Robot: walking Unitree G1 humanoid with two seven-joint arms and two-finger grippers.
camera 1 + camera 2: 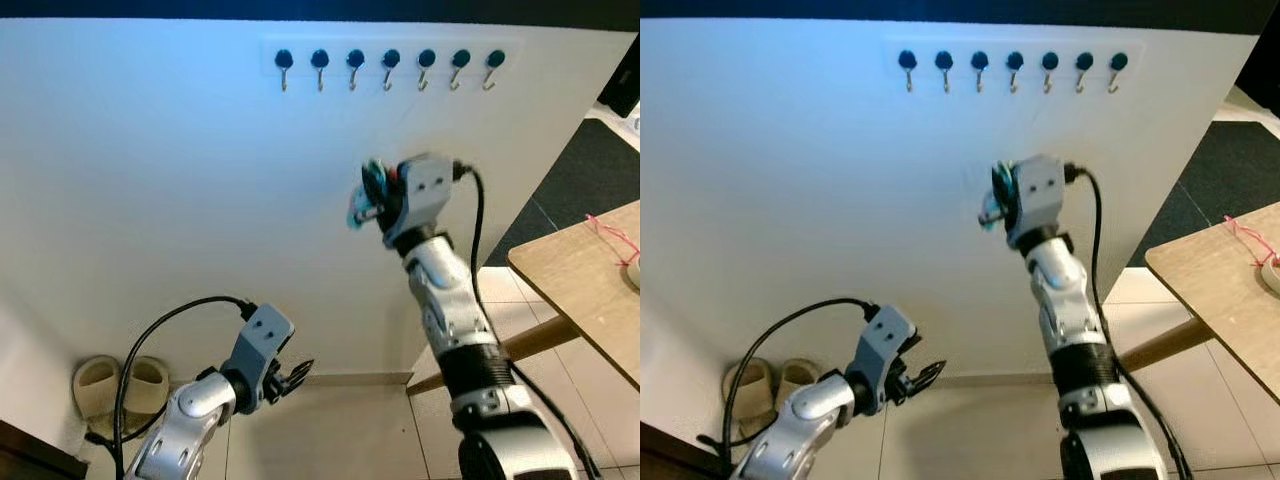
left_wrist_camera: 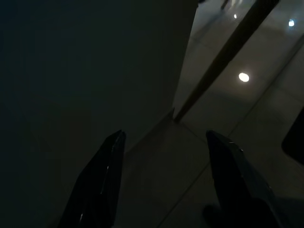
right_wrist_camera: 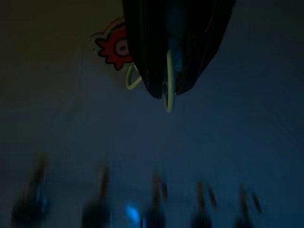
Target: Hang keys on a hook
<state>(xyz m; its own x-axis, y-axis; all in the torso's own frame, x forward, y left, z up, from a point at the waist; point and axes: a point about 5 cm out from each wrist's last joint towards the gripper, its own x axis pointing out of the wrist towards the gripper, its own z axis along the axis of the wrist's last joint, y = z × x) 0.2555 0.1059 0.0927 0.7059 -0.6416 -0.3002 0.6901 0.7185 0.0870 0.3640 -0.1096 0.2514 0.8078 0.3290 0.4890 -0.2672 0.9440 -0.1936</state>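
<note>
Keys: a small bunch (image 1: pixel 368 196) with a pale ring and a red gear-shaped tag, held up in front of the white wall (image 1: pixel 150 200), below the hook rail and well short of it.
Right gripper: the right gripper (image 1: pixel 372 200) is raised on its arm, its two black fingers closed tight on the keys; in the right wrist view the ring (image 3: pixel 168 92) pokes out past the fingertips and the tag (image 3: pixel 116 47) hangs beside them.
Left gripper: the left gripper (image 1: pixel 297 376) is held at about table-top height, fingers spread apart and holding nothing.
Step in hand: carrying the keys up toward the hooks; nothing hangs there yet.
Next move: by my judgement, lift higher and closer to the wall, line the protruding ring up over one hook tip, then lower it on before letting go.
Hooks: a row of seven dark-capped hooks (image 1: pixel 390 68) high on the wall, all bare.
Around: a wooden table (image 1: pixel 580 270) to the right, a pair of slippers (image 1: pixel 120 385) on the floor at the left.
In the way: nothing between keys and hooks; the ring's small opening is the hard part.
</note>
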